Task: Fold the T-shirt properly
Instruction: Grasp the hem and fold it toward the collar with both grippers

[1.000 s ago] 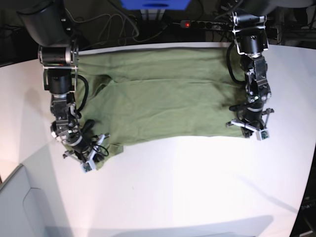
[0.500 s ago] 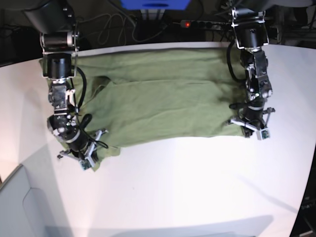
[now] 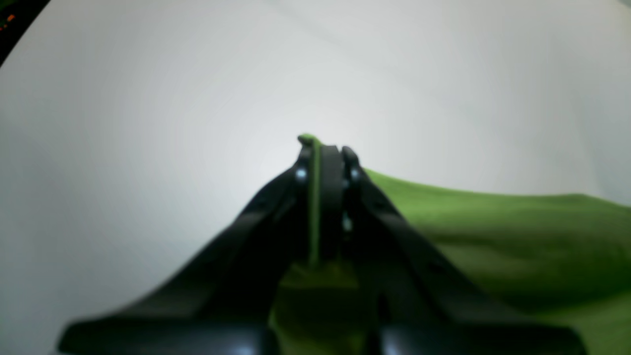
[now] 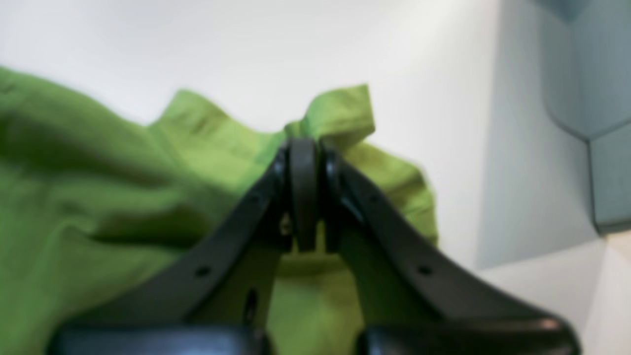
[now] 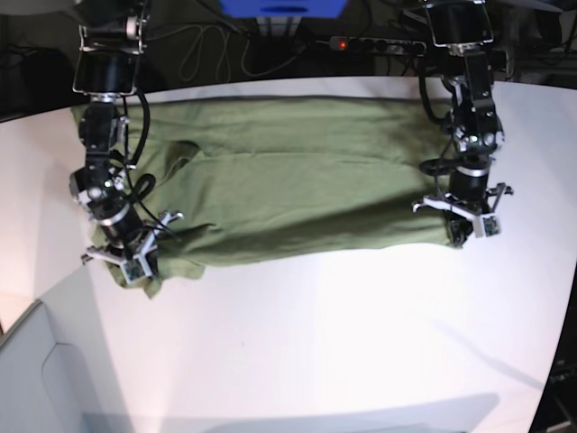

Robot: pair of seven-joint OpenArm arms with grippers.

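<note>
The sage-green T-shirt (image 5: 297,171) lies spread across the far half of the white table, folded lengthwise with a sleeve bunched at its left end. My left gripper (image 5: 471,227), at the base view's right, is shut on the shirt's near right corner; a thin strip of cloth (image 3: 314,197) shows between its jaws. My right gripper (image 5: 129,269), at the base view's left, is shut on the near left corner; a tuft of cloth (image 4: 340,113) sticks out past its tips. Both corners are pulled slightly back over the shirt.
The white table (image 5: 343,343) stretches bare toward me. A grey bin edge (image 5: 27,370) sits at the near left corner, also in the right wrist view (image 4: 611,177). A power strip and cables (image 5: 361,43) run behind the table's far edge.
Both grippers have moved away from me toward the far edge, still holding the shirt's near corners. The near hem has drawn back with them, most on the left side.
</note>
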